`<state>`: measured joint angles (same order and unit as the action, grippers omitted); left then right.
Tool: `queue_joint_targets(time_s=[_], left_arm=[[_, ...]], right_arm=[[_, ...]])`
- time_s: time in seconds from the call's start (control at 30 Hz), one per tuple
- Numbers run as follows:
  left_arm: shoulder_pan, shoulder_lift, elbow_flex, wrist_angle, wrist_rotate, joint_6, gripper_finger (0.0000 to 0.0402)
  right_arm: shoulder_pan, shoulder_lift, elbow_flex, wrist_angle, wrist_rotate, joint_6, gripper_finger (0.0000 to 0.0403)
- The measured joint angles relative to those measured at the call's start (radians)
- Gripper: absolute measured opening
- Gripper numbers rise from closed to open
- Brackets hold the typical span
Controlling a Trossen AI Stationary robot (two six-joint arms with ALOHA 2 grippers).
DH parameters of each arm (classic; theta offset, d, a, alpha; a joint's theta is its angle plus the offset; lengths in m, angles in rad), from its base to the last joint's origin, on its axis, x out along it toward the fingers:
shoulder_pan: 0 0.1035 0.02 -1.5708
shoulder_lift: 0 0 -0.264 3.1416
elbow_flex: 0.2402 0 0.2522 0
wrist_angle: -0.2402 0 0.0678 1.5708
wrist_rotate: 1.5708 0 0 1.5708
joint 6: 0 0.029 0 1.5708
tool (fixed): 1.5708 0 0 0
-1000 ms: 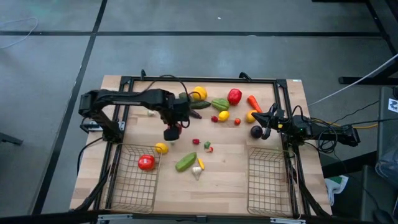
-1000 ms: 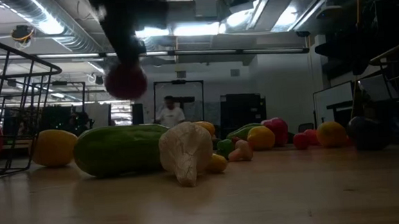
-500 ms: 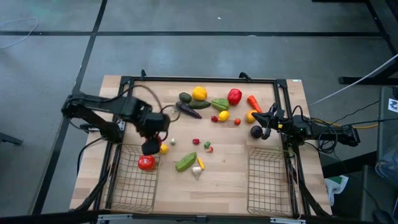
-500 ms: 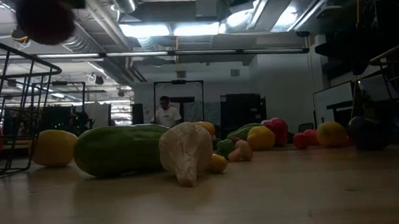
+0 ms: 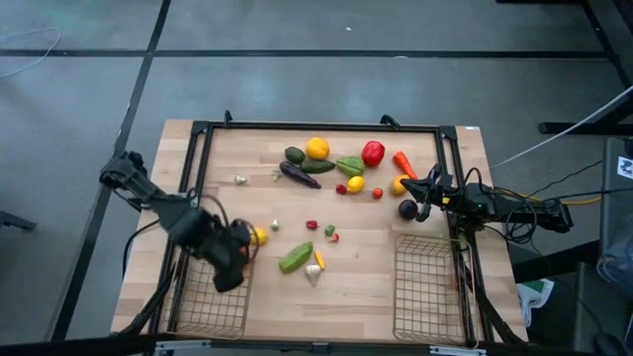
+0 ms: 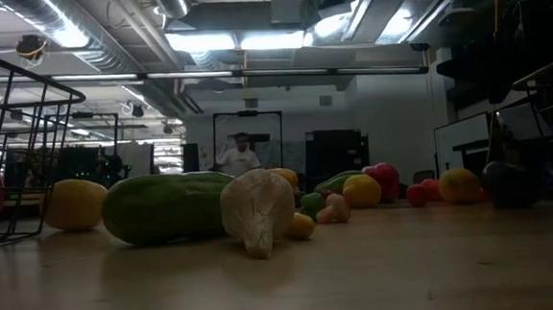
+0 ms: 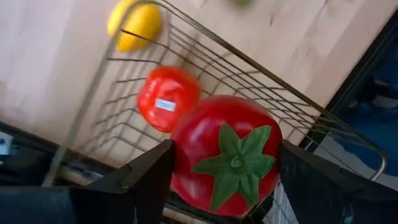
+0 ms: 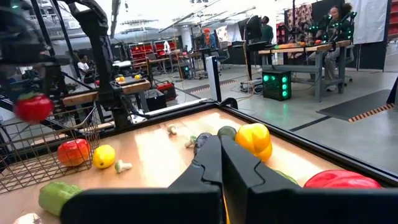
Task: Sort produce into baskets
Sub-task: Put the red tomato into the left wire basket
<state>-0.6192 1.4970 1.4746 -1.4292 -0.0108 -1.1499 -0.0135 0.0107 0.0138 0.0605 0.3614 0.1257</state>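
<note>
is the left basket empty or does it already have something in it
Not empty. The left basket already holds one red tomato on its mesh floor. The left hand hangs above it, gripping a second tomato not yet dropped.

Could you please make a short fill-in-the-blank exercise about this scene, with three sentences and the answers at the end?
1. The left gripper holds a red ____ above the left basket.
2. One red tomato already lies inside the left basket, and a ____ lemon lies on the table just outside it.
3. The right gripper, near the right edge of the table, is ____.

Missing words: tomato; yellow; shut
</note>
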Motion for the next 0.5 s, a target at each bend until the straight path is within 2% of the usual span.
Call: queue_joint_targets(time_s=[0.23,0.5], left_arm=[[-0.097,0.118,0.0,0.046,-0.028,-0.096,0.0264],[-0.147,0.223,-0.001,0.058,-0.041,-0.113,0.0264]], right_arm=[[0.0,0.0,0.0,0.0,0.0,0.0,0.0001],[0.0,0.0,0.0,0.0,0.0,0.0,0.0001]])
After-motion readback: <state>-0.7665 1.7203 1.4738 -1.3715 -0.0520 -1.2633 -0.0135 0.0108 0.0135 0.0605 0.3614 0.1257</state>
